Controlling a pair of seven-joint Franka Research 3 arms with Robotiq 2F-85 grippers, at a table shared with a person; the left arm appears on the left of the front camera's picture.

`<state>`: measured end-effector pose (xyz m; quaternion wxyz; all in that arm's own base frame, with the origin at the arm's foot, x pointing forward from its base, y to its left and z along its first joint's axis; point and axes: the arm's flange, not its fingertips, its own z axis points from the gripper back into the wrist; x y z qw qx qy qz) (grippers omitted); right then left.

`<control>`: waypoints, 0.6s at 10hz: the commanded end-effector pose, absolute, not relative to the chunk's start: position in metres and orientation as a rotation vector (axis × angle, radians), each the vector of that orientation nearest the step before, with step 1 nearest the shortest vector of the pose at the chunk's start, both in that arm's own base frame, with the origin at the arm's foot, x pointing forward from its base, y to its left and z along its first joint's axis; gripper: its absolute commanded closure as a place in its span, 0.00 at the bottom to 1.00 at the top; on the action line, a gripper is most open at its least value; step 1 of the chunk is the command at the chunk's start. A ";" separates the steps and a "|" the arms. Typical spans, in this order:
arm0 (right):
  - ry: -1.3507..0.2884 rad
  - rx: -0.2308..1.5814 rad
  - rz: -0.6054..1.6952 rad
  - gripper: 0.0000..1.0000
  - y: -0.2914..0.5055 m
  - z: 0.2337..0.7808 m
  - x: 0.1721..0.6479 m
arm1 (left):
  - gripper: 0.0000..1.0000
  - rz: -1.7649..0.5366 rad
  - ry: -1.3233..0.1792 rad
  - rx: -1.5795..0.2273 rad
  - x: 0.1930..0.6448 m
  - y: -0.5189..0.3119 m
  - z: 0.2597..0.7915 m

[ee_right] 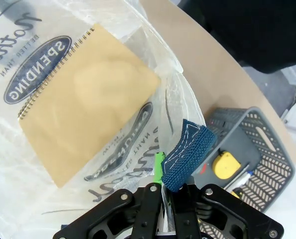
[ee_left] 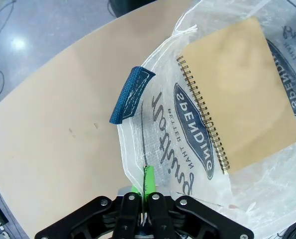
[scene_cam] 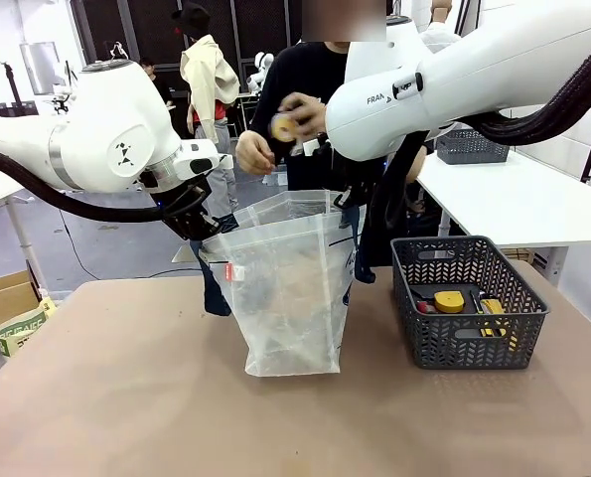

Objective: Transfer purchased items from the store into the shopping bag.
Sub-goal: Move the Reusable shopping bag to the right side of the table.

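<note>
The shopping bag (scene_cam: pixel 287 288) stands upright in the middle of the table, its mouth held open between my two grippers. My left gripper (scene_cam: pixel 204 229) is shut on the bag's left rim, its green pads (ee_left: pixel 148 180) pinching the plastic just below a navy strap handle (ee_left: pixel 132 94). My right gripper (ee_right: pixel 161 175) is shut on the opposite rim at the other navy handle (ee_right: pixel 188 153). A brown spiral notebook (ee_left: pixel 242 94) lies inside the bag. The store (scene_cam: pixel 469 303), a dark grey basket, stands to the right with a yellow item (scene_cam: pixel 449 301) and a few small things in it.
A person in a black top stands behind the bag, holding a small round yellowish item (scene_cam: pixel 284 126) in one hand above it. A white table with another grey basket (scene_cam: pixel 471 146) stands at the back right. Bare tabletop (scene_cam: pixel 126 397) lies in front and to the left.
</note>
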<state>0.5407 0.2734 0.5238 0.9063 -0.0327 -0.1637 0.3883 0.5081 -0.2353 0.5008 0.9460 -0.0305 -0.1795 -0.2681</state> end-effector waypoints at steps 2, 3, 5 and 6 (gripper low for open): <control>-0.333 -0.068 0.796 1.00 0.271 0.522 0.541 | 1.00 -0.550 -0.369 -0.049 0.509 -0.233 0.502; -0.333 -0.068 0.796 1.00 0.271 0.522 0.541 | 1.00 -0.550 -0.369 -0.049 0.509 -0.233 0.502; -0.333 -0.068 0.796 1.00 0.271 0.522 0.541 | 1.00 -0.550 -0.369 -0.049 0.509 -0.233 0.502; -0.333 -0.068 0.796 1.00 0.271 0.522 0.541 | 1.00 -0.550 -0.369 -0.049 0.509 -0.233 0.502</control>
